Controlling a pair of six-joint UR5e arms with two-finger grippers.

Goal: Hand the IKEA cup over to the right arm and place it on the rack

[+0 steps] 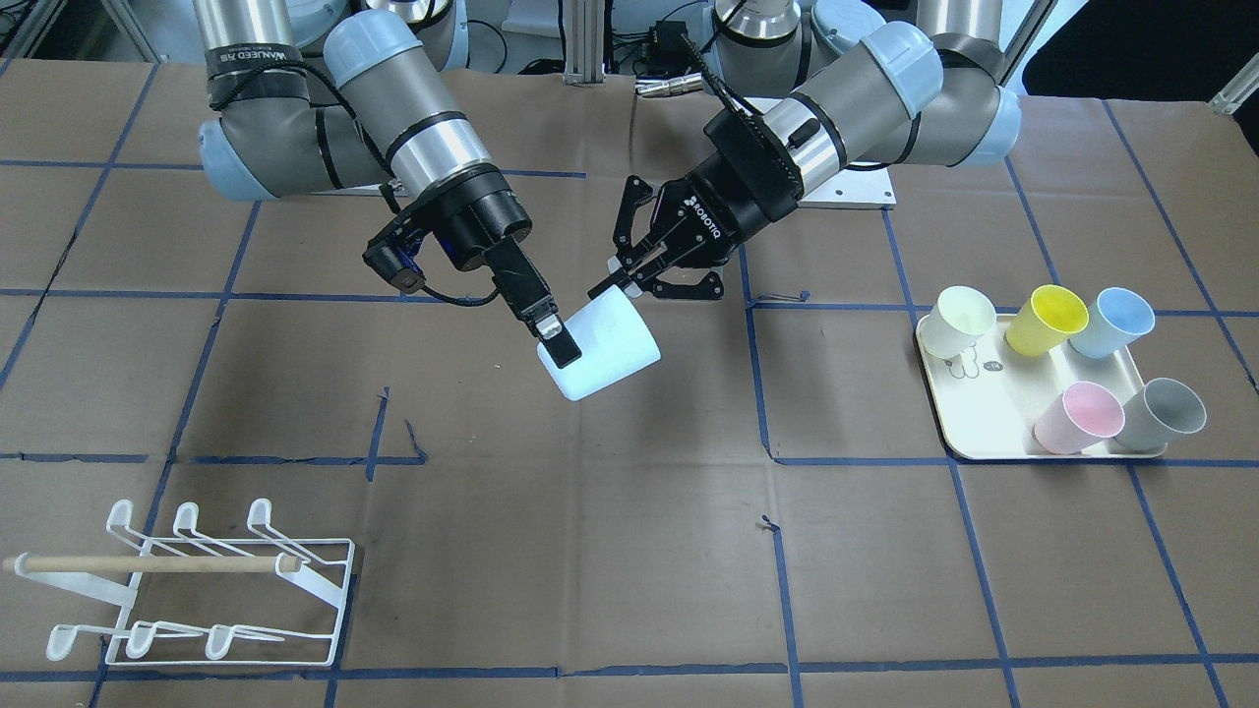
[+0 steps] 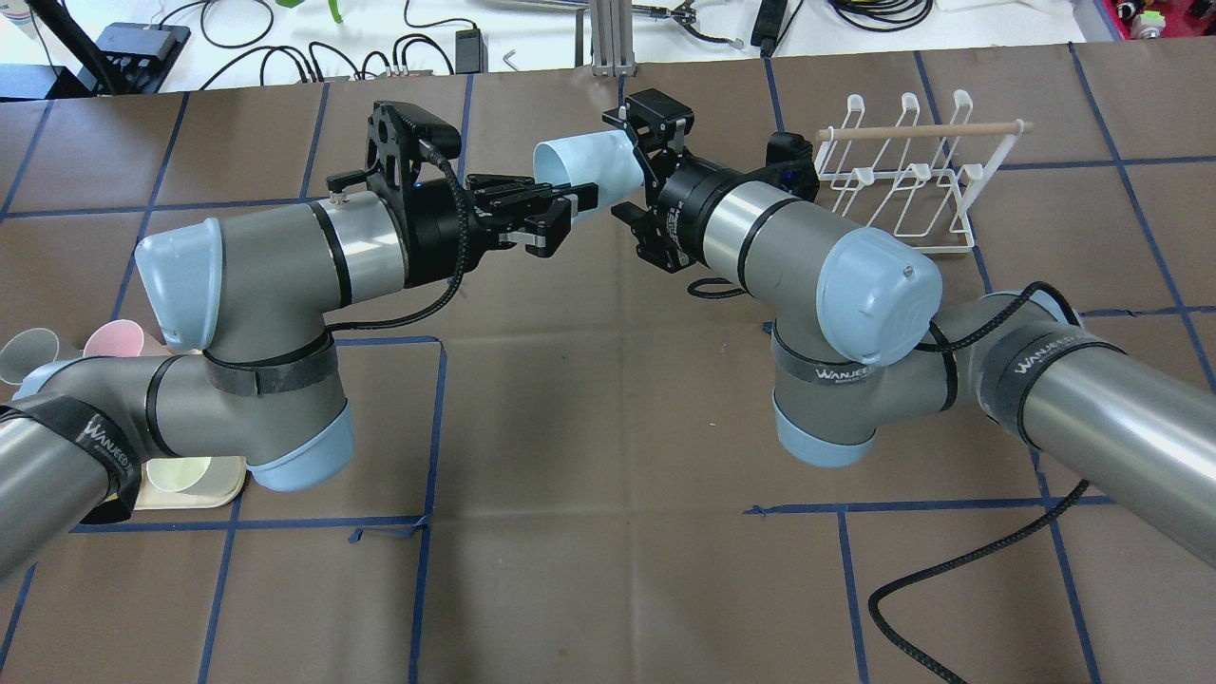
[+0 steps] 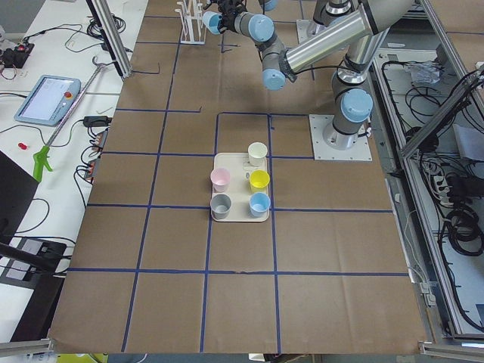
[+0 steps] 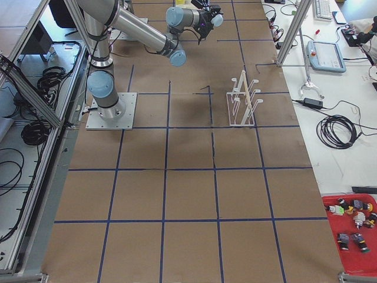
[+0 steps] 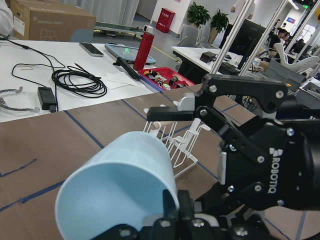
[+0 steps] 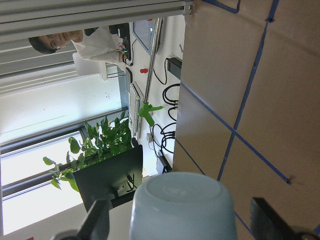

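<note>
A pale blue cup [image 1: 610,349] hangs on its side in mid-air between my two grippers, above the table's middle. My left gripper [image 1: 615,283] is shut on the cup's rim wall; the left wrist view shows the cup's open mouth [image 5: 125,175] facing it. My right gripper [image 2: 616,166] is open around the cup's base end, one finger on each side. In the right wrist view the cup's bottom [image 6: 182,210] sits between the fingers with a small gap on both sides. The white wire rack [image 1: 226,580] with a wooden dowel stands apart on the table; it also shows in the overhead view [image 2: 902,180].
A cream tray [image 1: 984,393] holds cream [image 1: 959,320], yellow [image 1: 1048,320], blue [image 1: 1111,323], pink [image 1: 1079,418] and grey [image 1: 1163,415] cups on my left side. Brown table covering with blue tape lines. Cables and devices lie beyond the table's far edge.
</note>
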